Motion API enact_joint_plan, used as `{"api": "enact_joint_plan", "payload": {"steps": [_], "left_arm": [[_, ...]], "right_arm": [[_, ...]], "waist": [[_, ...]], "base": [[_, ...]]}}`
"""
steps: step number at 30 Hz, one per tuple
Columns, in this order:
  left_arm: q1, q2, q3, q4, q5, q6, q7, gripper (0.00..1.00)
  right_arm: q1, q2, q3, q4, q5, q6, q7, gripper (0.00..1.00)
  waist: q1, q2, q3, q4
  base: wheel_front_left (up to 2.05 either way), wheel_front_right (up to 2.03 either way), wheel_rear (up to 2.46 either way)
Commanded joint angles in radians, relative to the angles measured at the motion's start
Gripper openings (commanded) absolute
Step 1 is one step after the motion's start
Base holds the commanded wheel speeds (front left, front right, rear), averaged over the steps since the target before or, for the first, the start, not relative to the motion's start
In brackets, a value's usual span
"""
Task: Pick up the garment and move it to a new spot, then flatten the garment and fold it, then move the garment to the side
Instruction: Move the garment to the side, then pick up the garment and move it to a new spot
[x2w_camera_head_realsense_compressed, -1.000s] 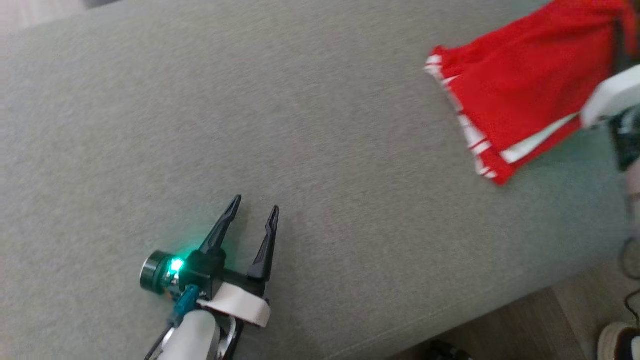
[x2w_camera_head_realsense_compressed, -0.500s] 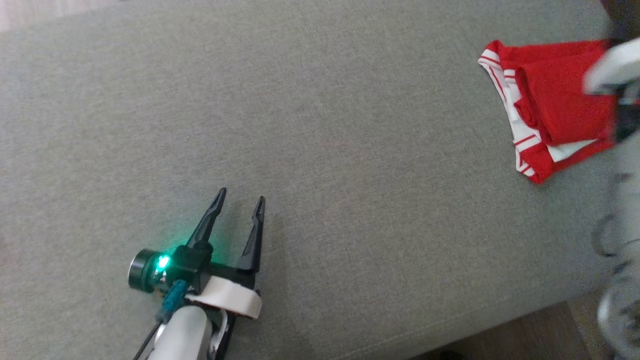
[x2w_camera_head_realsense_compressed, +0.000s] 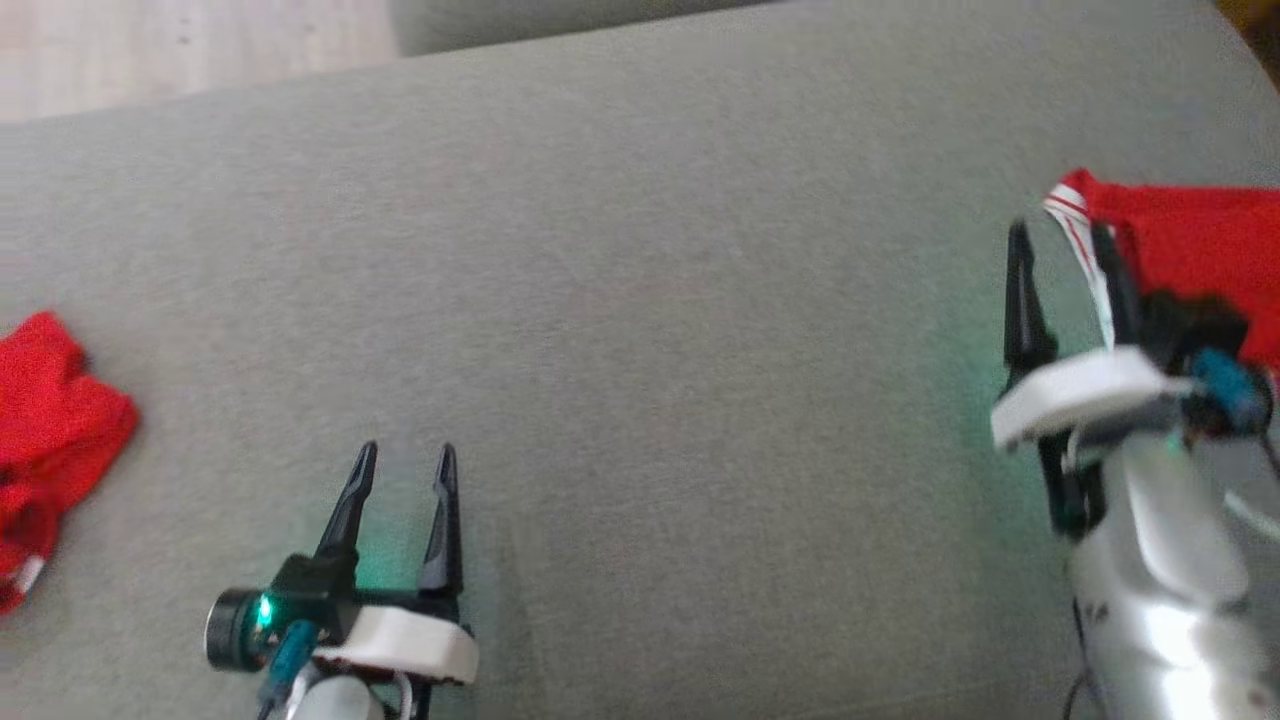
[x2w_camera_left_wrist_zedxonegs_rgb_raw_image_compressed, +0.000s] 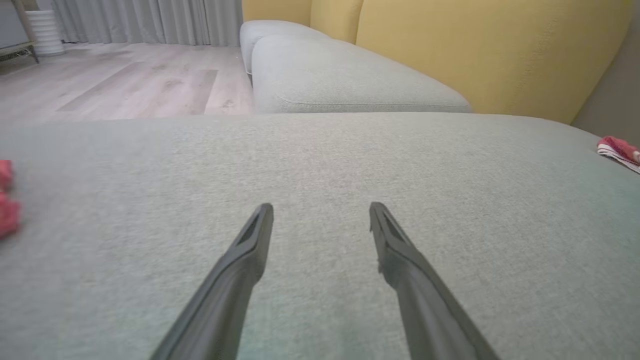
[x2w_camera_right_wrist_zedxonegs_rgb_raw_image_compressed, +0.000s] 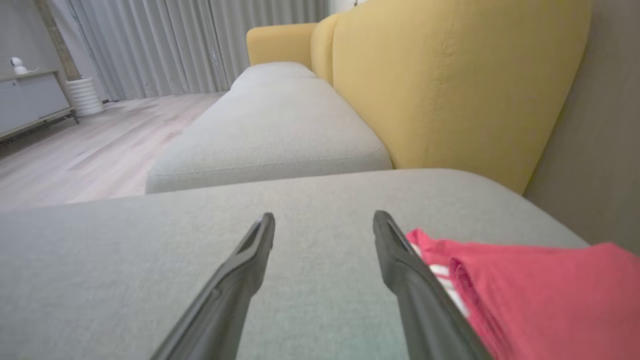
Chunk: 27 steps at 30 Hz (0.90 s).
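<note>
Finishing: folded garment (x2w_camera_head_realsense_compressed: 1190, 240) lies at 3 o'clock on the cushion (x2w_camera_head_realsense_compressed: 650, 300); pick, flatten, fold and side move look done.
Left to do: probably nothing here; a crumpled red garment (x2w_camera_head_realsense_compressed: 50, 420) waits at 9 o'clock.
Right gripper (x2w_camera_head_realsense_compressed: 1060, 232): fingers apart, empty, just beside the folded garment.
Left gripper (x2w_camera_head_realsense_compressed: 407, 450): apart, empty, 7 o'clock.
Change: a second ago the garment was already folded, mid-carry; now it is released. The camera swung too.
</note>
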Motion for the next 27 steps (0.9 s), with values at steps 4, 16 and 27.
{"api": "enact_joint_plan", "payload": {"steps": [4,16,27], "left_arm": [[0.014,0.005,0.051,-0.033,-0.015,0.013,-0.005,1.00],[0.061,0.005,0.098,-0.038,-0.037,0.030,-0.005,1.00],[0.102,0.005,0.139,-0.039,-0.043,0.038,-0.005,1.00]], "right_arm": [[0.094,0.011,0.035,-0.061,0.022,-0.001,-0.009,1.00],[0.236,0.012,0.096,-0.137,0.097,-0.001,-0.009,1.00],[0.286,0.012,0.135,-0.150,0.126,-0.001,-0.009,1.00]], "waist": [[0.0001,0.0000,-0.054,0.074],[0.0001,0.0000,-0.115,0.109],[0.0001,0.0000,-0.181,0.129]], "base": [[0.00,0.00,0.00],[0.00,0.00,0.00],[0.00,0.00,0.00]]}}
